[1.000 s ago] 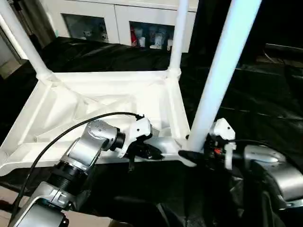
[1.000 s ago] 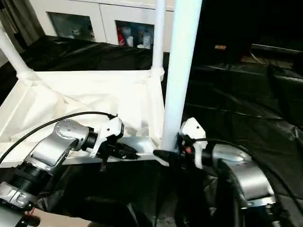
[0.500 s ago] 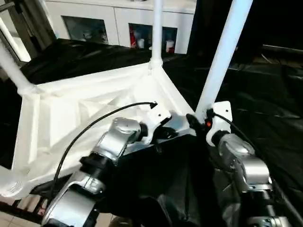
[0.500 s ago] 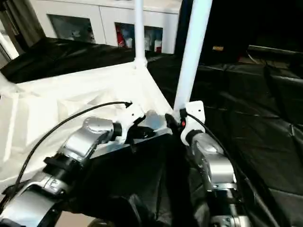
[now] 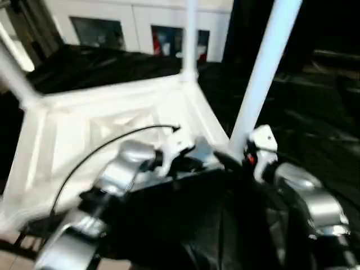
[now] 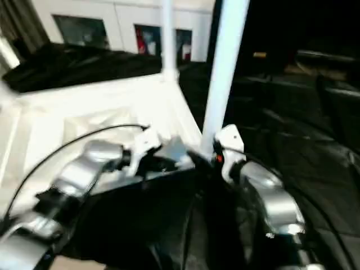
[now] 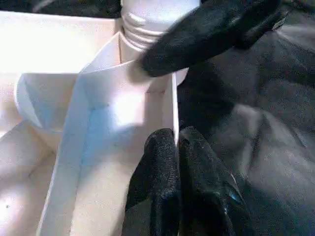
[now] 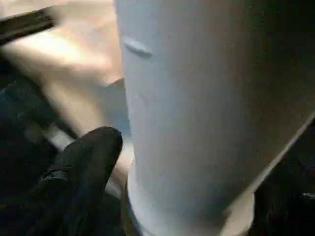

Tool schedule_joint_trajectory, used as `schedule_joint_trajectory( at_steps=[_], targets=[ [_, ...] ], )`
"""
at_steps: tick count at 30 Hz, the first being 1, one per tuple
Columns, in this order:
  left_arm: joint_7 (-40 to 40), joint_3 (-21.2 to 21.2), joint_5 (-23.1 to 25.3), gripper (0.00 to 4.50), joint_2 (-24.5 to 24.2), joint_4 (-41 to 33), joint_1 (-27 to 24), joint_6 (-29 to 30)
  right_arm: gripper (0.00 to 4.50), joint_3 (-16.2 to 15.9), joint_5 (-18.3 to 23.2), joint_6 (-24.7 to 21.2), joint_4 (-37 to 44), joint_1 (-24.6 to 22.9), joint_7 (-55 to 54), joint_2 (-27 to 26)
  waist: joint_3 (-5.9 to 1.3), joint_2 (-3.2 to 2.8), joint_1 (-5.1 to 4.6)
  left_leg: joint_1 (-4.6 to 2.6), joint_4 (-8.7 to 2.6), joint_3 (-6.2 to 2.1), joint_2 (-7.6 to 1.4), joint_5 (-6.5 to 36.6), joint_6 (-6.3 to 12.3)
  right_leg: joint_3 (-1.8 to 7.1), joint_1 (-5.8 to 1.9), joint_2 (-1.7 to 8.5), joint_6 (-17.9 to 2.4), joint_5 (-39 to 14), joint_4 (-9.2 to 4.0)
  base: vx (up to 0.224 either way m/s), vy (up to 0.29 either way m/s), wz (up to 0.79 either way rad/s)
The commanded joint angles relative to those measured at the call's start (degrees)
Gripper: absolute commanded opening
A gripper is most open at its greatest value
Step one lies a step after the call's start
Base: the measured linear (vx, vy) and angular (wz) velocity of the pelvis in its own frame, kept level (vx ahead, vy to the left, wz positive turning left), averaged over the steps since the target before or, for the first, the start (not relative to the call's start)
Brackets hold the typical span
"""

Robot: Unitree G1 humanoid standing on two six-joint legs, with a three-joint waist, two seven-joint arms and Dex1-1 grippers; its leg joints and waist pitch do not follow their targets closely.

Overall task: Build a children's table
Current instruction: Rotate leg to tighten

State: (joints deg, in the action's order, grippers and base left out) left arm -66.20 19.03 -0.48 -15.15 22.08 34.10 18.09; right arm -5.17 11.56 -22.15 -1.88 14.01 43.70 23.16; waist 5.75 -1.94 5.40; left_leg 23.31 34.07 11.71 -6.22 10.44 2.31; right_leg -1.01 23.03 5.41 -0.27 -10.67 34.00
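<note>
The children's table lies upside down: its white tabletop (image 5: 112, 121) shows its ribbed underside, and white legs stand up from the corner sockets. The near right leg (image 5: 263, 73) rises from the corner closest to me. My left gripper (image 5: 188, 165) is shut on the tabletop's thin near rim (image 7: 173, 105) just beside that corner. My right gripper (image 5: 228, 163) stands open astride the base of that leg (image 8: 197, 113). One black finger (image 8: 83, 167) sits beside the tube and another finger (image 7: 211, 34) lies against the socket collar.
Another leg (image 5: 190, 39) stands at the far corner and one more (image 5: 11, 73) at the left. Black sheeting (image 5: 315, 112) covers the work table all around. White cabinets with glass doors (image 5: 129, 28) stand behind.
The table has turned, while the camera has hardly moved. Both grippers stay at the near right corner, the left still clamped on the rim.
</note>
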Motion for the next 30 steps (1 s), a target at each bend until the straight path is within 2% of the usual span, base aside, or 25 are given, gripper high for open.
schedule_joint_trajectory(
  at_steps=[1,2,3,5,8,9,10,11,12,14,16,17,18,20,22,24,25,26,27,28,30],
  targets=[
    [-6.09,3.82,-3.14,0.0,0.75,-3.97,-0.2,-1.68,3.84,-3.48,2.3,-0.59,4.02,-0.47,7.41,2.28,-4.24,0.75,-0.2,-2.43,-4.24,-2.93,-7.01,6.7,6.75,1.95,-1.79,4.37,-16.2,1.49,-2.57,0.0,0.0,0.0],
    [-6.09,3.82,-3.14,0.0,0.75,-3.97,-0.2,-1.68,3.84,-3.48,2.3,-0.59,4.02,-0.47,7.41,2.28,-4.29,0.81,-0.18,-2.22,-4.22,-3.01,-6.99,6.36,6.89,1.89,-2.09,4.45,-16.33,1.7,-2.4,0.0,0.0,0.0],
    [-7.42,3.94,-3.5,0.0,0.0,-4.38,-0.47,-1.75,3.84,-3.97,2.5,-0.4,4.64,-0.86,9.65,4.06,-4.15,0.73,-0.16,-2.06,-4.35,-3.13,-7.11,6.62,7.06,1.8,-2.02,4.45,-16.51,0.9,-2.37,0.0,0.0,0.0],
    [-8.7,4.04,-3.87,0.0,-0.78,-5.01,-0.87,-1.8,3.84,-4.18,3.18,-1.01,5.24,-1.25,11.88,5.63,-3.91,0.83,-0.29,-2.17,-4.58,-3.07,-7.17,9.82,6.08,1.9,-1.9,4.59,-16.64,-3.35,-2.9,0.0,0.0,0.0],
    [-11.1,4.35,-5.02,0.0,-2.62,-6.92,-1.5,-0.67,3.6,-4.16,4.83,-2.1,6.17,-1.59,15.25,7.51,-3.76,0.91,-0.19,-2.24,-4.86,-3.22,-7.33,12.18,4.72,2.02,-2.02,4.8,-16.07,-7.28,-3.17,0.0,0.0,0.0],
    [-11.24,4.34,-5.09,0.0,-2.74,-7.09,-1.57,-0.56,3.49,-4.12,5.05,-2.3,6.21,-1.58,15.45,7.55,-3.61,0.83,-0.28,-2.26,-5.06,-3.22,-7.31,13.47,4.11,2.06,-1.81,4.7,-15.76,-9.23,-3.38,0.0,0.0,0.0],
    [-11.57,4.28,-5.25,0.0,-3.0,-7.52,-1.74,-0.27,3.49,-4.03,5.67,-2.9,6.3,-1.55,15.91,7.62,-3.58,0.78,-0.3,-2.57,-5.1,-3.18,-7.33,14.59,3.4,2.16,-1.54,4.68,-15.64,-10.61,-3.61,0.0,0.0,0.0],
    [-11.76,4.13,-5.13,0.0,-3.01,-7.56,-1.78,-0.15,3.43,-4.16,5.91,-3.16,6.31,-1.49,16.23,7.74,-3.57,0.81,-0.34,-2.58,-5.12,-3.19,-7.28,14.78,3.06,2.16,-1.53,4.66,-15.58,-10.99,-3.65,0.0,0.0,0.0],
    [-11.84,4.05,-5.05,0.0,-2.99,-7.57,-1.79,-0.09,3.17,-4.24,6.0,-3.26,6.31,-1.47,16.37,7.8,-3.47,0.78,-0.33,-2.59,-5.23,-3.21,-7.27,15.53,2.32,2.21,-1.43,4.68,-15.32,-12.04,-3.76,0.0,0.0,0.0],
    [-11.97,3.88,-5.0,0.0,-3.02,-7.47,-1.77,-0.05,3.12,-4.83,6.21,-3.51,6.2,-1.66,16.88,7.87,-3.43,0.72,-0.32,-2.6,-5.35,-3.28,-7.25,16.1,1.36,2.27,-1.39,4.74,-14.83,-12.72,-3.85,0.0,0.0,0.0],
    [-11.8,3.85,-4.89,0.0,-3.02,-7.45,-1.78,-0.03,2.85,-4.97,6.29,-3.9,6.13,-1.74,16.91,7.77,-3.49,0.8,-0.36,-2.53,-5.36,-3.31,-7.23,15.8,1.23,2.26,-1.44,4.73,-14.71,-12.01,-3.74,0.0,0.0,0.0],
    [-11.65,3.85,-4.83,0.0,-3.0,-7.47,-1.8,0.02,2.85,-5.07,6.28,-4.03,6.09,-1.82,16.85,7.63,-3.53,0.81,-0.36,-2.46,-5.36,-3.34,-7.23,15.54,1.28,2.26,-1.51,4.77,-14.7,-11.66,-3.7,0.0,0.0,0.0],
    [-11.24,3.89,-4.83,0.0,-2.94,-7.44,-1.76,0.08,2.78,-4.92,6.28,-4.23,5.95,-1.9,16.34,7.14,-3.44,0.63,-0.32,-2.4,-5.37,-3.36,-7.2,15.34,1.34,2.26,-1.45,4.8,-14.68,-11.27,-3.69,0.0,0.0,0.0],
    [-9.93,3.62,-4.79,0.0,-2.25,-7.2,-1.66,0.26,2.74,-4.68,5.11,-3.67,5.03,-1.91,13.65,5.59,-3.55,0.77,-0.38,-2.32,-5.33,-3.34,-7.19,14.61,1.53,2.25,-1.48,4.79,-14.84,-10.0,-3.58,0.0,0.0,0.0],
    [-5.29,2.83,-2.98,0.0,-0.08,-4.83,-0.93,-2.08,2.71,-4.13,1.61,-1.26,1.94,-1.27,6.87,2.43,-3.48,0.68,-0.6,-2.14,-5.28,-3.33,-7.05,14.35,1.47,2.22,-1.37,4.8,-14.99,-9.66,-3.61,0.0,0.0,0.0],
    [-0.75,1.92,-1.83,0.0,2.35,-2.45,0.17,-1.49,2.7,-1.98,-0.53,-3.33,-2.07,0.32,-2.57,-1.94,-3.5,0.73,-0.88,-2.17,-5.3,-3.4,-6.92,15.06,0.84,2.2,-1.35,4.84,-14.97,-11.22,-3.8,0.0,0.0,0.0],
    [3.91,1.21,-0.62,0.0,4.89,0.07,1.62,-0.42,2.7,0.42,-1.2,-5.33,-5.04,1.54,-10.53,-6.32,-3.31,0.82,-1.25,-2.03,-5.39,-3.54,-6.74,16.13,-0.09,2.16,-1.26,4.82,-14.82,-13.6,-3.96,0.0,0.0,0.0],
    [4.45,1.15,-0.47,0.0,5.17,0.36,1.81,-0.3,2.7,0.68,-1.15,-5.61,-5.24,1.64,-11.24,-6.79,-3.3,0.79,-1.42,-2.09,-5.48,-3.58,-6.68,17.03,-0.75,2.18,-1.14,4.76,-14.45,-15.29,-4.05,0.0,0.0,0.0],
    [7.82,0.67,0.26,0.0,7.06,2.19,2.95,0.5,2.69,2.28,-1.15,-6.71,-6.58,2.38,-16.2,-9.87,-3.31,0.84,-1.59,-2.31,-5.63,-3.78,-6.74,18.42,-1.91,2.12,-1.18,4.81,-13.59,-17.16,-4.22,0.0,0.0,0.0],
    [9.39,0.42,0.54,0.0,7.97,3.06,3.49,0.88,2.69,3.03,-1.24,-7.11,-7.23,2.77,-18.64,-11.37,-3.32,0.58,-1.7,-2.54,-5.74,-3.76,-6.79,19.62,-2.62,2.22,-0.83,4.68,-12.9,-17.52,-4.4,0.0,0.0,0.0],
    [11.66,0.0,0.81,0.0,9.36,4.3,4.27,1.11,2.68,4.09,-1.25,-7.13,-8.43,3.53,-22.02,-13.61,-3.34,0.65,-2.05,-2.4,-5.79,-3.76,-6.64,20.23,-3.11,2.26,-0.87,4.63,-12.52,-16.48,-4.4,0.0,0.0,0.0]
  ],
)
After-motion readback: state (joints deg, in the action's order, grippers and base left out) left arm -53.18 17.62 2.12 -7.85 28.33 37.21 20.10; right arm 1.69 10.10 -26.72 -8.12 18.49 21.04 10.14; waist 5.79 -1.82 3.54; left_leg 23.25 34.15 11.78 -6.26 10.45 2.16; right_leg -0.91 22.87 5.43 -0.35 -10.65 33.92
